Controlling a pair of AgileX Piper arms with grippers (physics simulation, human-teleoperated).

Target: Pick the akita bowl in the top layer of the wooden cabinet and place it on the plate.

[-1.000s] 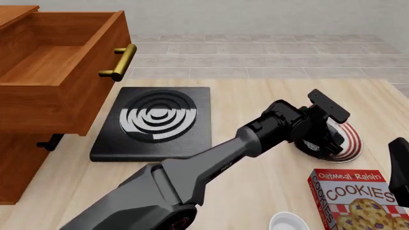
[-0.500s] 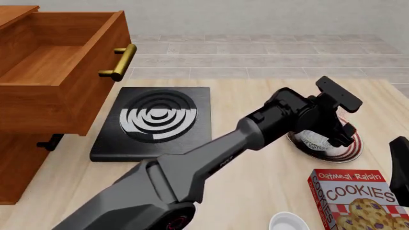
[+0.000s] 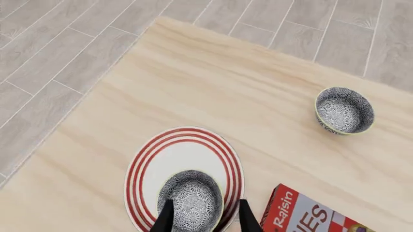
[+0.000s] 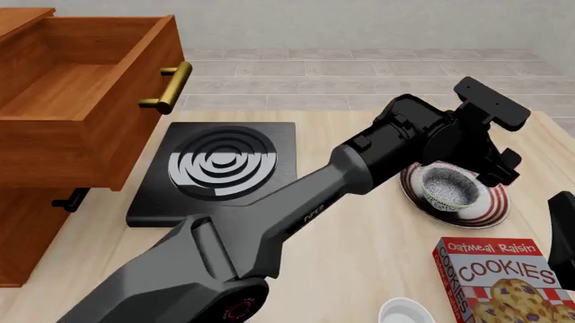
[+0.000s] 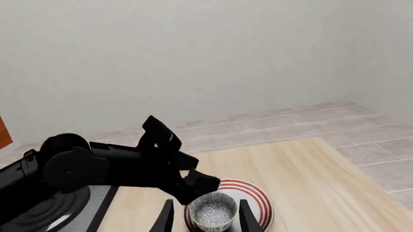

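The akita bowl (image 4: 452,188) sits upright on the plate (image 4: 492,207), a white plate with red rings at the table's right. My left gripper (image 4: 499,168) hangs open just above and behind the bowl, not touching it. In the left wrist view its fingertips (image 3: 166,218) straddle the akita bowl (image 3: 190,198) on the plate (image 3: 139,164) from above. The wooden cabinet (image 4: 27,229) stands at the left with its top layer (image 4: 81,101) pulled out and empty. My right gripper (image 5: 206,217) is open, at the front view's right edge (image 4: 561,222), facing the akita bowl (image 5: 213,210).
A black stove (image 4: 215,168) lies between cabinet and plate. A cookies box (image 4: 503,279) and a white bowl (image 4: 406,313) stand at the front right. A second patterned bowl (image 3: 345,110) rests on the table beyond the plate. The left arm (image 4: 297,215) crosses the table diagonally.
My left gripper has let go of the akita bowl and risen up and back from the plate. The bowl stays on the plate, now in plain sight.
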